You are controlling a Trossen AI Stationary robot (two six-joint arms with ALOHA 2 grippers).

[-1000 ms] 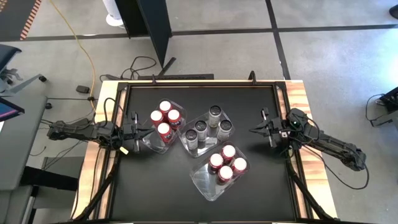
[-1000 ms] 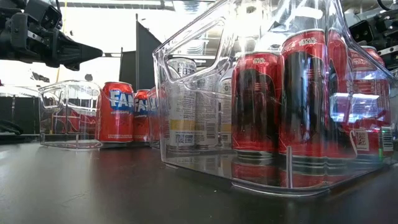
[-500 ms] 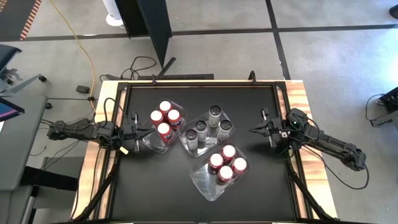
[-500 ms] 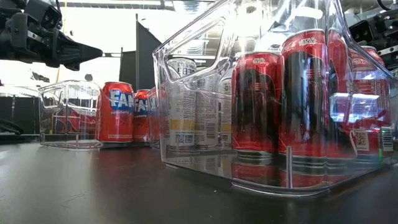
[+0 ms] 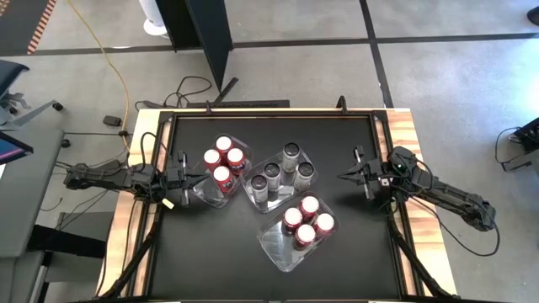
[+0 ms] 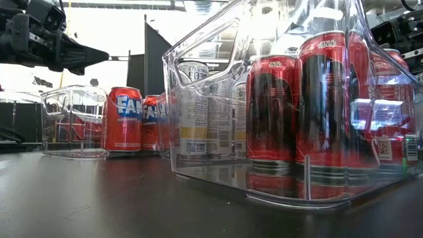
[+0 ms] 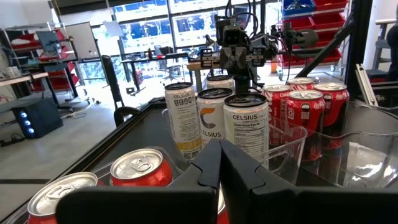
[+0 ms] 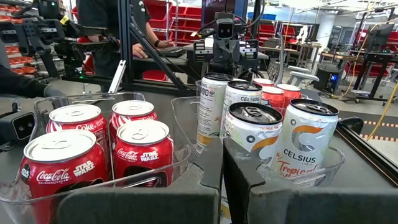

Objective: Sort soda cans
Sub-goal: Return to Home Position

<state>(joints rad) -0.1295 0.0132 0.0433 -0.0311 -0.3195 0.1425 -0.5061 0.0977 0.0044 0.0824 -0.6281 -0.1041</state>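
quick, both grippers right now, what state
left gripper: closed, holding nothing
right gripper: closed, holding nothing

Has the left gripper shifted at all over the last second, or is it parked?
No. In the high view the left gripper sits at the same spot beside the left tray's edge, shut, just as in the earlier pictures.

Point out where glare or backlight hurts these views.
Low view: bright backlight silhouettes the left claw, and reflections streak the nearest clear tray. Left wrist view: bright windows behind the silver cans. High view: even light.
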